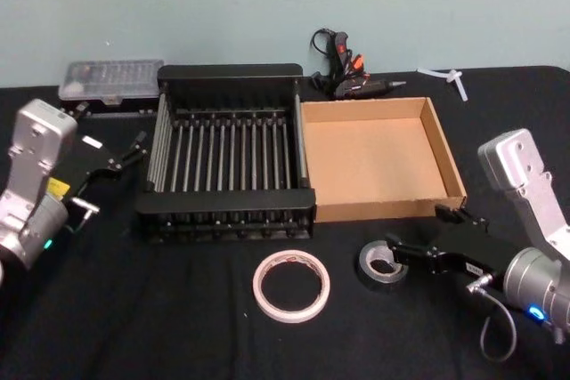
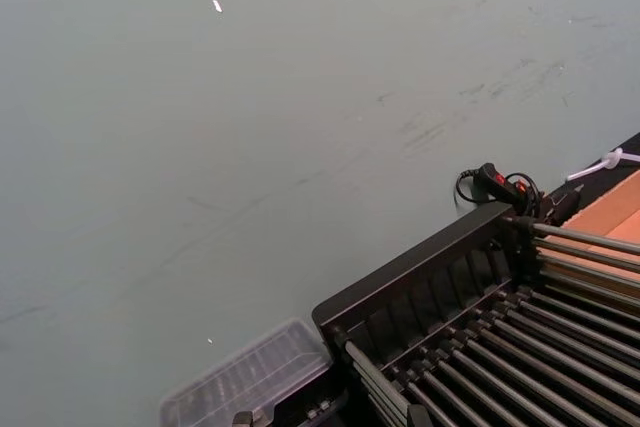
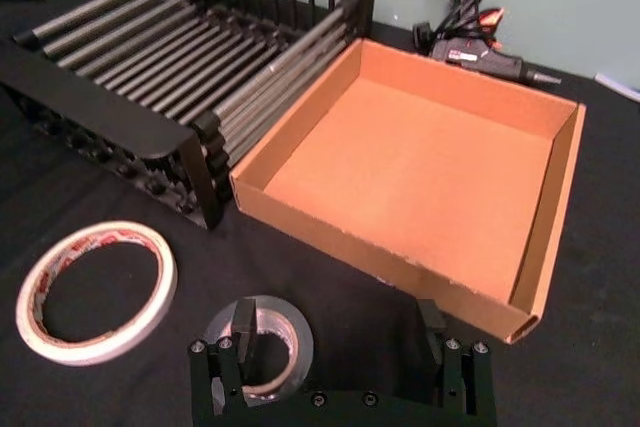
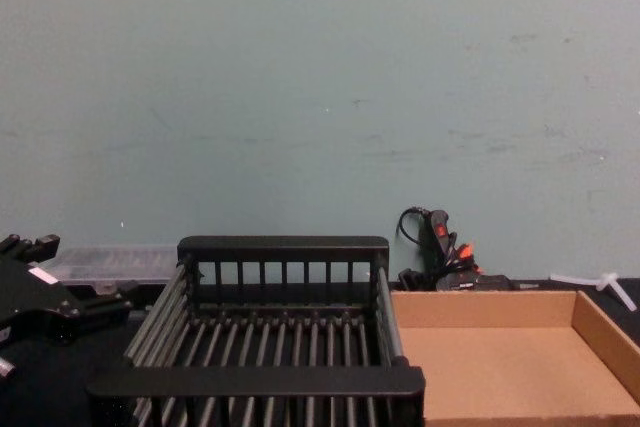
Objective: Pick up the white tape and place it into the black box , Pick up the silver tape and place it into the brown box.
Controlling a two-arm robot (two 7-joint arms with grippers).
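The white tape (image 1: 257,285) lies flat on the black table in front of the black box (image 1: 223,205), and it is also in the right wrist view (image 3: 100,234). To its right lies the silver tape (image 1: 367,260), in front of the brown box (image 1: 383,211). My right gripper (image 1: 419,230) is open and low over the silver tape (image 3: 285,322). One finger (image 3: 243,325) is above the roll's rim, the other beyond its outer side, near the brown box's front wall (image 3: 380,252). My left gripper (image 1: 134,150) hangs open to the left of the black box (image 4: 260,379), holding nothing.
A glue gun (image 1: 347,73) with a coiled cord lies behind the two boxes. A clear plastic case (image 1: 111,80) sits at the back left, and a small white plastic piece (image 1: 450,77) at the back right. A pale wall rises behind the table.
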